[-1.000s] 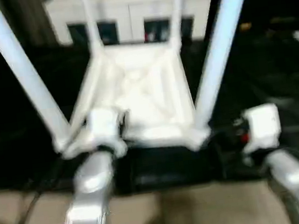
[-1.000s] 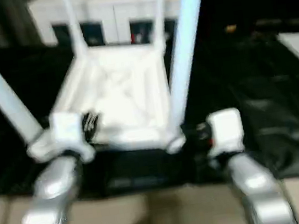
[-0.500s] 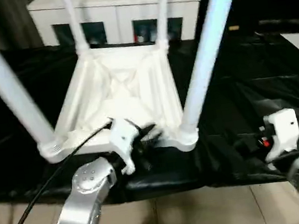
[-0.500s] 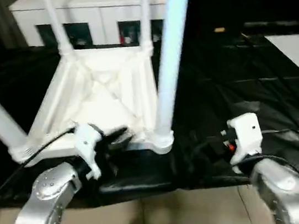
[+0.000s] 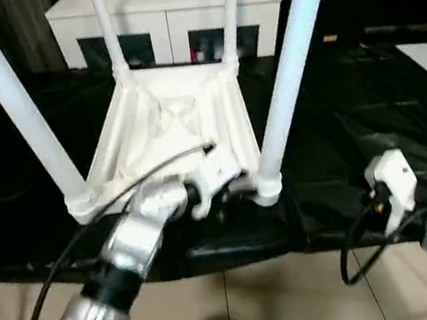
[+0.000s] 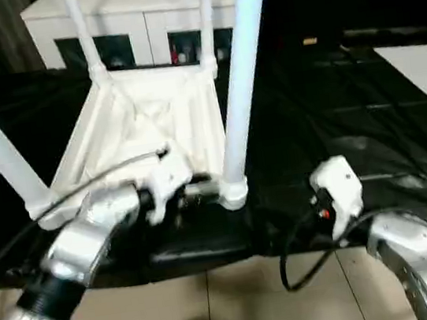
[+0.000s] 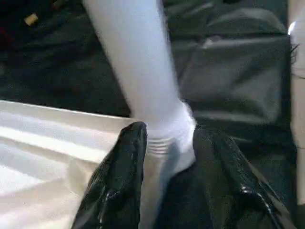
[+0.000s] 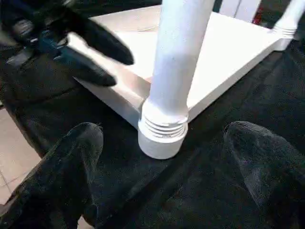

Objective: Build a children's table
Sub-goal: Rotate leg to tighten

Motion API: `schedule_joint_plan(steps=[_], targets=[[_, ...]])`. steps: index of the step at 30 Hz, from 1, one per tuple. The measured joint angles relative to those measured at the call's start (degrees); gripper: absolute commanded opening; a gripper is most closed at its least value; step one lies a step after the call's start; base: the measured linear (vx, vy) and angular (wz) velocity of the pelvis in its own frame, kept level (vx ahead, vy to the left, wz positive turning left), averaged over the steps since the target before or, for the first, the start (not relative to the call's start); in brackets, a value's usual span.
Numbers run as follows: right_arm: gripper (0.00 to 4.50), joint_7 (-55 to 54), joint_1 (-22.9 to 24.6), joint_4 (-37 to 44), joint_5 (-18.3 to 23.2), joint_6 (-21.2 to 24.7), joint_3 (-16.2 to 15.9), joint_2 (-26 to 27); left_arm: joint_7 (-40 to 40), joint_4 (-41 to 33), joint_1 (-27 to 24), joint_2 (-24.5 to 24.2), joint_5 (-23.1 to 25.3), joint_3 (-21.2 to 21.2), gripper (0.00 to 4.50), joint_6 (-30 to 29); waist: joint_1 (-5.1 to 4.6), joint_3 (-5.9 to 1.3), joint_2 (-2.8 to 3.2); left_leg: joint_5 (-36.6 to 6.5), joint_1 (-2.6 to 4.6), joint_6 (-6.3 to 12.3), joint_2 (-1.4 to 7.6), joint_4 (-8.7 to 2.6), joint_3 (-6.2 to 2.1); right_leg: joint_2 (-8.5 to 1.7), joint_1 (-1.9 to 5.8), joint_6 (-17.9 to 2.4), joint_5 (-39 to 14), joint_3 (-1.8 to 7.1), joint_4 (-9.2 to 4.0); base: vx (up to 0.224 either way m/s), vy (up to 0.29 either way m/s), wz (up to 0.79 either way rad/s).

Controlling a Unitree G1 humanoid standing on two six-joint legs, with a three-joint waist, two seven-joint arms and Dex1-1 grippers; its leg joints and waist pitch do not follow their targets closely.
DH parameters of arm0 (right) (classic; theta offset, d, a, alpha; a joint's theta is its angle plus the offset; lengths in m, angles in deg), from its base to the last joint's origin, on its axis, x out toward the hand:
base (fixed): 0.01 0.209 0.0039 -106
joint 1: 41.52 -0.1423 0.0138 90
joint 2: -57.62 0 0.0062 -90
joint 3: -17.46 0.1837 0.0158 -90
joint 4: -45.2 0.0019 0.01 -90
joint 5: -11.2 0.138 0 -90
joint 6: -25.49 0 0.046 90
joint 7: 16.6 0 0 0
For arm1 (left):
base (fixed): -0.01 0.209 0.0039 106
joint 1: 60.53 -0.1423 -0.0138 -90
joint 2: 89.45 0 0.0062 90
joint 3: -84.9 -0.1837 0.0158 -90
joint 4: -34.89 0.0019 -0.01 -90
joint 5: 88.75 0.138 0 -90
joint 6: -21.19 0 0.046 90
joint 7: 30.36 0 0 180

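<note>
Tabletop (image 5: 185,128) sits upside down on the black sheet (image 5: 365,107), ribbed side up, all 4 legs standing in the corner sockets. I've got the left gripper (image 7: 167,157) at the near-right leg (image 5: 288,70), right at its base: fingers (image 7: 119,176) point at the threaded collar but stop short of it. They're not clamping or bracketing it, so no grip. Right gripper (image 8: 162,167) is spread wide, holding nothing, off to the right and just short of that same corner socket (image 8: 162,136).

My read: step is seating/tightening this leg. To do it well, I'd grab low on the collar, keep the wrist axis in line w/ the leg, and turn w/o side load so the tabletop doesn't skate on the sheet. The right gripper could brace the rim near the socket.

Around: white cabinet (image 5: 166,19) behind the far legs, well apart. Left arm's cable (image 5: 123,193) drapes over the near rim and could snag. Sheet is wrinkled and slippery-looking. Near-left leg (image 5: 19,108) is clear of both arms.
</note>
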Motion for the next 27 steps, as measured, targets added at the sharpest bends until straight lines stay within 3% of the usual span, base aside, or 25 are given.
schedule_joint_plan(steps=[6, 10, 16, 17, 27], targets=[[4.5, 1.63, -2.26, -0.91, -0.18, -0.04, -1.38, -0.26, 1.67, 4.24, 0.69, -2.08, 1.72, -0.58, 2.6, -0.66, 0.1, -0.01, 0.02, 0.54, -0.08, 0.28, 0.14, -0.01, 0.08, 0.01, -0.13, -0.37, 1.2, -0.09, 0.04, 0.01, -0.001, 0.0], [4.5, 2.18, -3.9, -2.06, -0.39, -0.12, -2.25, -0.63, 2.37, 7.81, 1.71, -2.71, 3.38, -1.88, 2.6, 0.74, 0.32, -0.02, 0.0, 0.74, -0.43, 0.62, 0.38, -0.01, 0.37, 0.03, -0.32, -0.32, 1.15, -0.11, 0.04, 0.058, -0.001, 0.05], [4.5, 3.43, -4.94, -2.94, -0.67, -0.31, -3.13, -1.02, 2.83, 15.65, 4.19, -1.65, 4.51, -2.0, 2.6, 4.98, 1.79, -0.03, -0.04, 0.83, -1.26, 1.11, 0.46, 0.04, 0.65, 0.01, -1.21, -0.34, 1.14, -0.08, 0.06, 0.009, 0.001, 0.0], [4.5, 3.53, -5.02, -3.05, -0.95, -0.41, -3.4, -1.12, 3.17, 16.88, 4.57, -1.74, 4.8, -2.43, 2.33, 5.55, 1.82, -0.03, -0.05, 0.85, -1.25, 1.14, 0.52, 0.04, 0.71, 0.01, -1.21, -0.34, 1.14, -0.08, 0.08, 0.0, 0.0, 0.0], [4.5, 4.72, -5.08, -4.37, -1.91, -1.37, -4.6, -1.94, 6.14, 20.91, 6.79, -1.45, 5.67, -3.47, 1.61, 9.14, 1.96, 0.17, 0.24, 0.76, -0.85, 0.74, 0.88, 0.04, 2.09, -0.59, -1.11, -0.4, 1.18, -0.09, 0.44, 0.0, 0.0, 0.0]])
